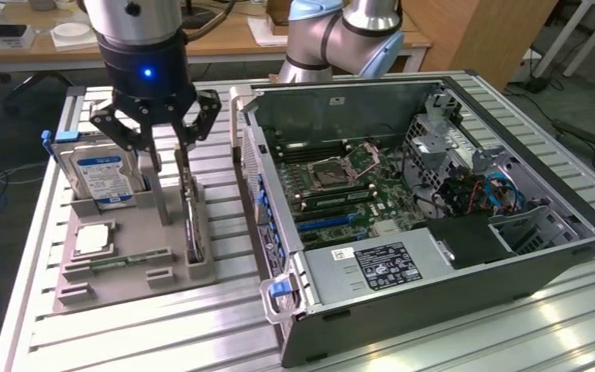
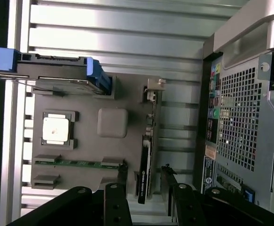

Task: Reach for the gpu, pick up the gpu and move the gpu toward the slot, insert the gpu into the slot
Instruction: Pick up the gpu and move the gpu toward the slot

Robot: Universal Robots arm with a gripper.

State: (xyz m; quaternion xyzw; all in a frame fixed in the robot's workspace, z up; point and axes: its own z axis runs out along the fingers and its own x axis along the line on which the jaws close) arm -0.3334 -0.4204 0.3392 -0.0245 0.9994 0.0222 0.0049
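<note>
Hovering over a grey plastic holder tray (image 1: 122,271), the black two-fingered end effector (image 1: 170,159) stands open, one finger on each side of the gpu (image 1: 190,213). The gpu is a thin dark circuit card with a metal end bracket, standing on edge in the tray. In the wrist view a gap shows between each finger and the card. A silver hard drive (image 1: 106,177) with a blue-white label stands in the same tray. To the exterior view's right, on the slotted aluminium surface (image 1: 132,337), lies an open computer case (image 1: 463,279). The long blue plastic slot (image 1: 324,222) sits empty on its green motherboard (image 1: 365,186).
</note>
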